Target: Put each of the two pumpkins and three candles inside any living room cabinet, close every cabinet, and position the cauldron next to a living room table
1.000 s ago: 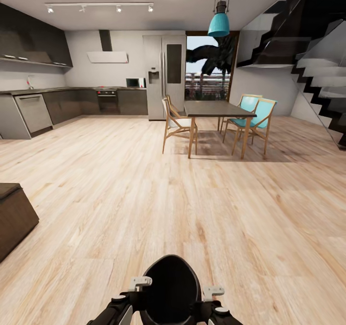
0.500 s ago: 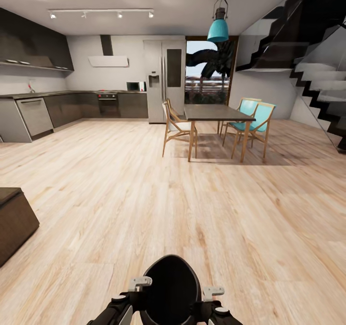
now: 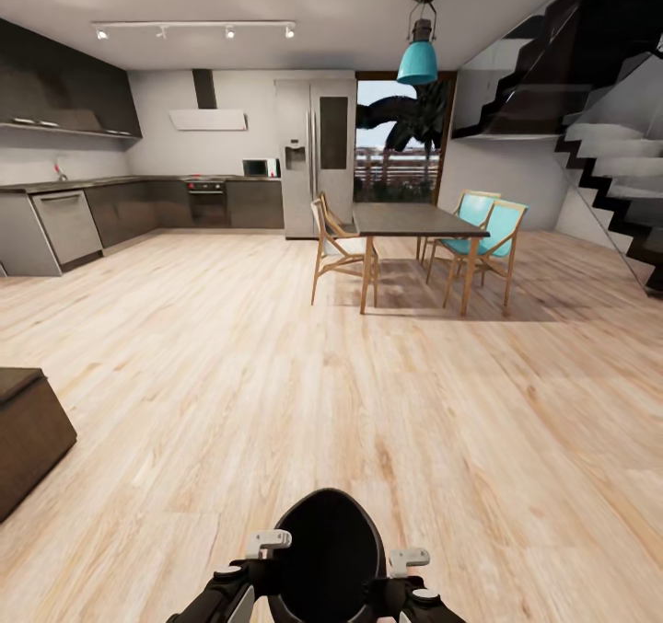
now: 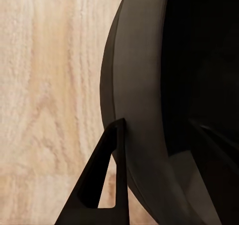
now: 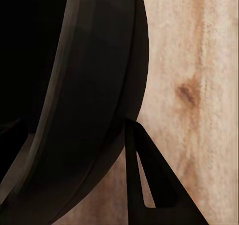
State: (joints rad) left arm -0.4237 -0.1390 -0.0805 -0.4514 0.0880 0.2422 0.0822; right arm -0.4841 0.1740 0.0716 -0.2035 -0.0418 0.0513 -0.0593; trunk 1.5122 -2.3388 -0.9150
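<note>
A black round cauldron [image 3: 328, 549] hangs just in front of my trunk, above the wooden floor, between both arms. My left gripper [image 4: 159, 130] is shut on its rim, one finger [image 4: 102, 180] outside the dark wall. On the opposite rim my right gripper [image 5: 74, 127] is shut too, with one finger [image 5: 144, 180] on the outside. In both wrist views the inner fingers are lost in the dark interior. A low dark-brown wood unit [image 3: 28, 434] pokes in at the left edge; I cannot tell if it is the cabinet. Pumpkins and candles are out of view.
Ahead on the right stands a dining table [image 3: 416, 220] with wooden chairs [image 3: 339, 246] and teal chairs [image 3: 488, 232]. A kitchen counter [image 3: 64, 223] and fridge [image 3: 318, 154] line the far wall. Stairs [image 3: 608, 135] rise at right. Open plank floor [image 3: 276, 374] lies between.
The whole view has shifted downward: the low brown unit slid lower at the left edge and the far room dropped slightly. Both grippers keep hold of the cauldron.
</note>
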